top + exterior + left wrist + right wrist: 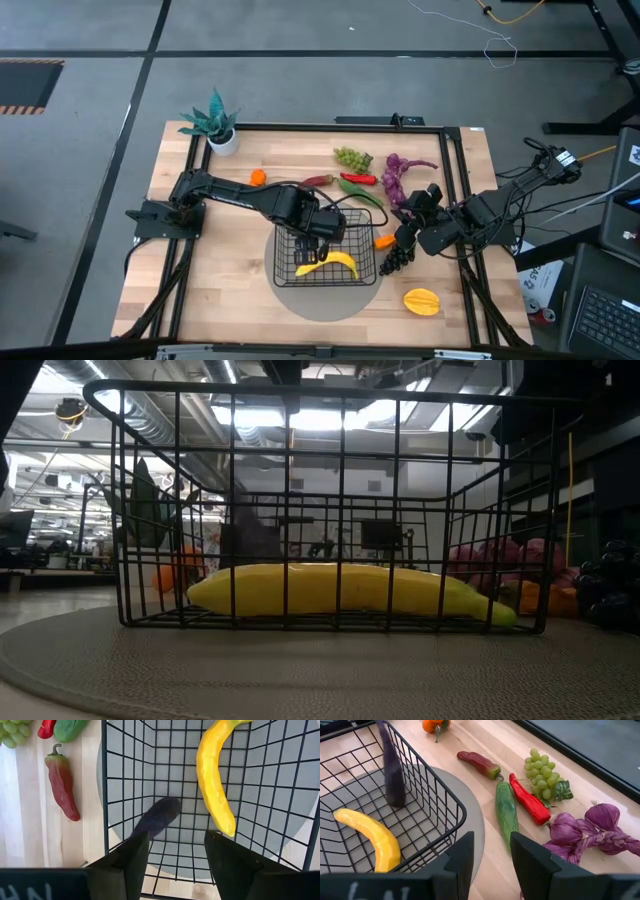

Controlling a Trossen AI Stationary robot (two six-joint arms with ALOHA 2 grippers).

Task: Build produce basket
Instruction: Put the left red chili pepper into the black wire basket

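Observation:
The black wire basket point(283, 262) stands on a round grey mat at the table's middle. A yellow banana point(335, 262) lies on its floor. A purple eggplant point(392, 765) is falling nearly upright into the basket, its lower end above the floor; it shows blurred in the left wrist view point(157, 817). My left gripper point(172, 855) is open over the basket, right above the eggplant. My right gripper point(492, 855) is open and empty, just right of the basket, facing the cucumber point(506, 812). My left gripper is open, pointing down into the basket. The eggplant's upper end point(142, 830) lies close beside one finger point(130, 857), and I cannot tell whether they touch.
On the table beyond the basket lie a red-green pepper point(318, 181), a red pepper point(358, 178), green grapes point(352, 157), a purple braided bunch point(400, 175) and an orange point(257, 177). Dark grapes point(397, 257), an orange piece point(384, 241) and a starfruit point(422, 301) lie at the right. A potted plant point(215, 125) stands far left.

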